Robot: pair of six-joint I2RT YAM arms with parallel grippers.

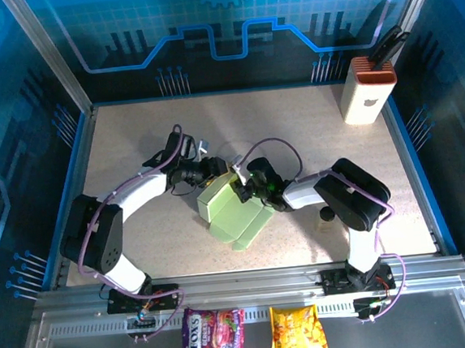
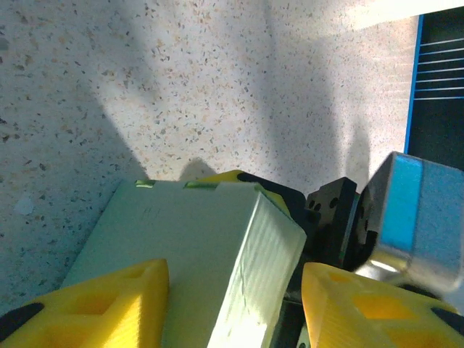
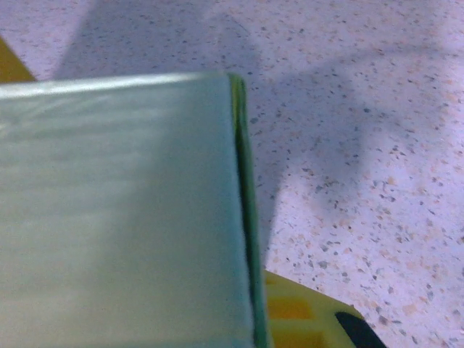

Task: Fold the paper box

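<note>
The pale green paper box [image 1: 232,212] lies partly folded in the middle of the table, between both arms. My left gripper [image 1: 213,169] reaches its far left corner. In the left wrist view its yellow fingers [image 2: 109,304] stand apart around a raised box edge [image 2: 217,254], and a dark gap separates the right finger from the card. My right gripper [image 1: 240,191] comes in from the right and is shut on an upright wall of the box [image 3: 123,217]. One yellow finger [image 3: 304,319] presses beside the wall's green edge, and the panel hides the other.
A white block with an orange ribbed top [image 1: 368,89] stands at the back right corner. Two snack packets [image 1: 212,336] [image 1: 296,334] lie on the front rail below the arm bases. A small knob-like item [image 1: 326,215] sits near the right arm.
</note>
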